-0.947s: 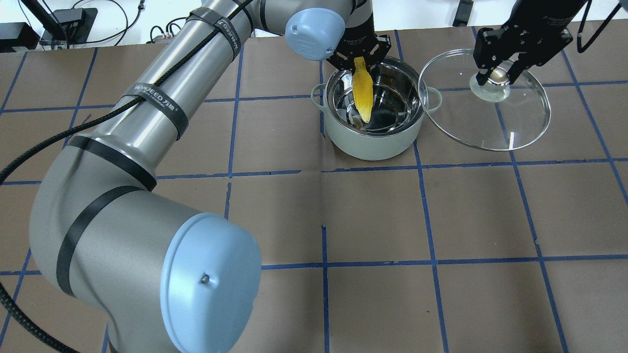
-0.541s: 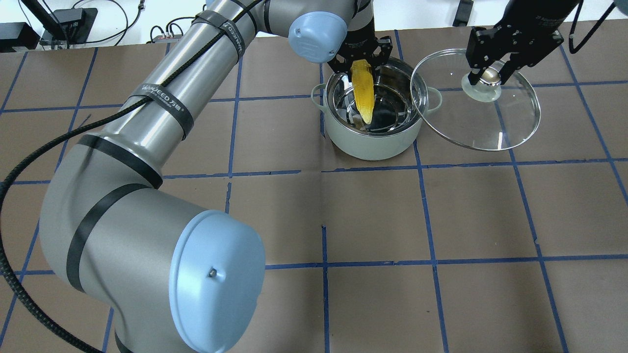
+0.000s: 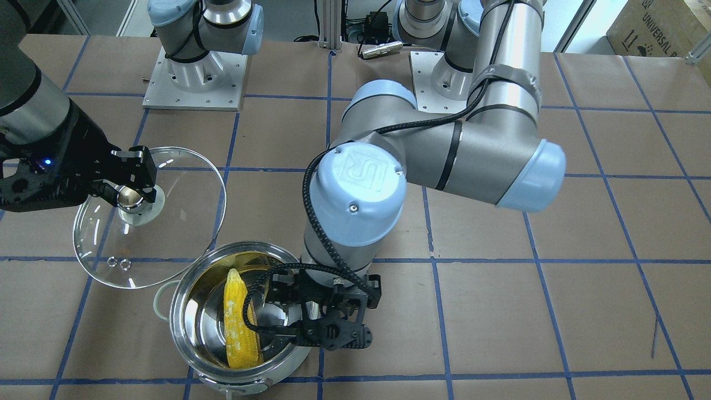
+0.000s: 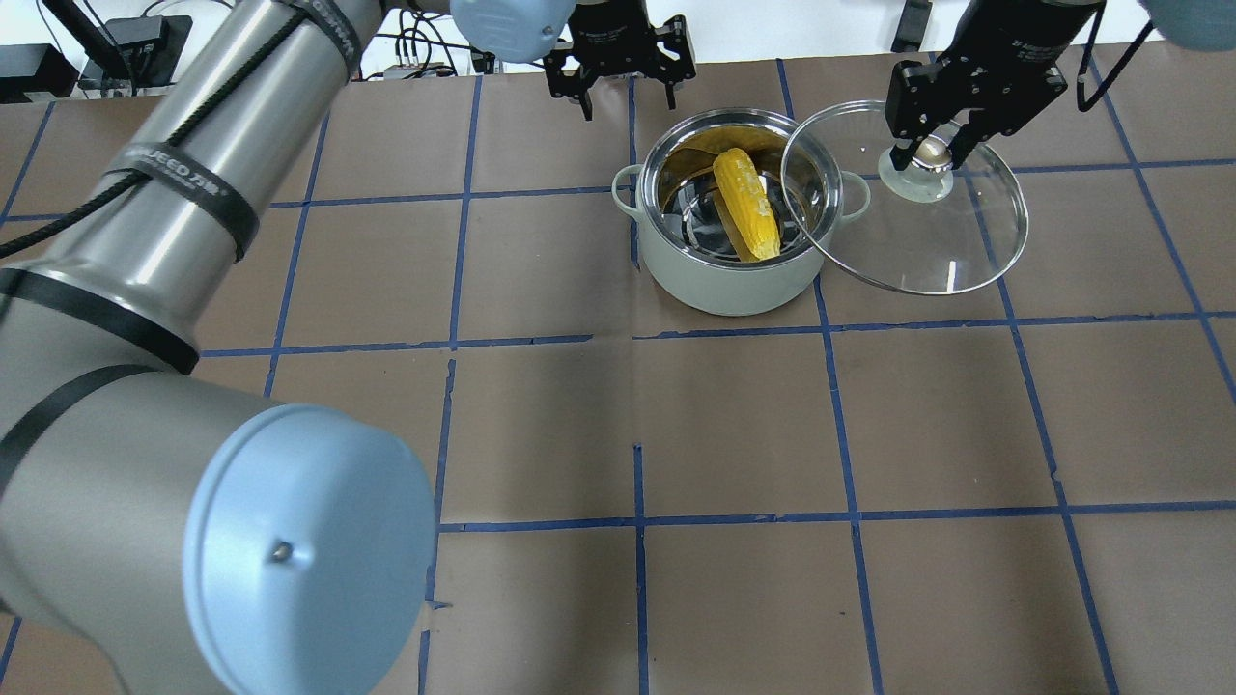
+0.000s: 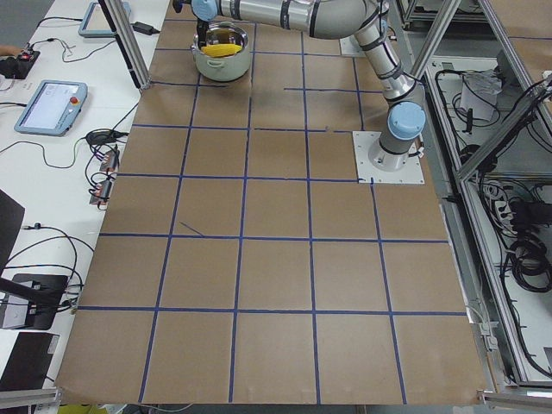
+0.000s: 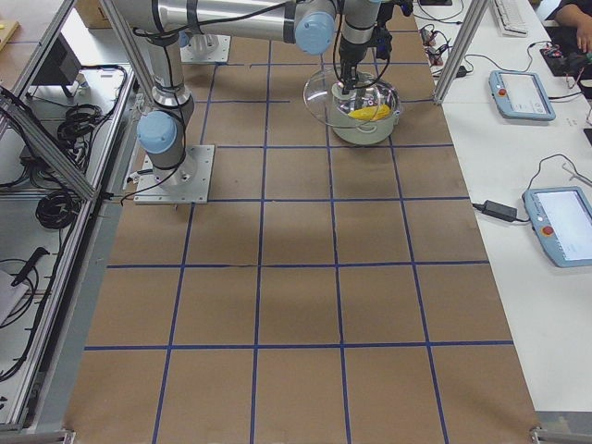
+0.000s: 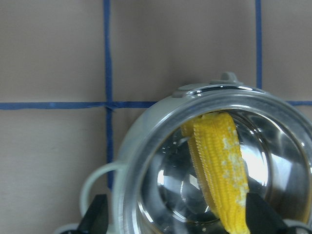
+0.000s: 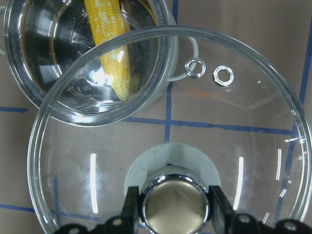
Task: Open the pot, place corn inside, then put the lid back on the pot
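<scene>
The left gripper (image 4: 628, 104) has let go of the yellow, tapered corn cob (image 4: 746, 203) and pulled back past the far rim of the round steel pot with the pale mint body (image 4: 715, 280). Its fingers are spread wide with nothing between them. The corn now lies slantwise inside the pot, its thick end against the inner wall and its tapered end toward the other side, clear of both grippers.

The right gripper (image 4: 929, 152) has carried the round clear glass lid (image 4: 956, 232) closer to the pot. Its fingers are pinched on the metallic-beige knob (image 8: 175, 207) from either side. The lid hangs above the brown paper-covered table with the blue tape grid (image 4: 734, 434). Its edge now overlaps the pot's rim on the side of the right loop handle (image 4: 857, 193). In the right wrist view, part of the corn shows through the glass, and the two small metal vent rings (image 8: 195, 68) sit near the lid's far edge.

The pot stands open, uncovered over most of its mouth.
</scene>
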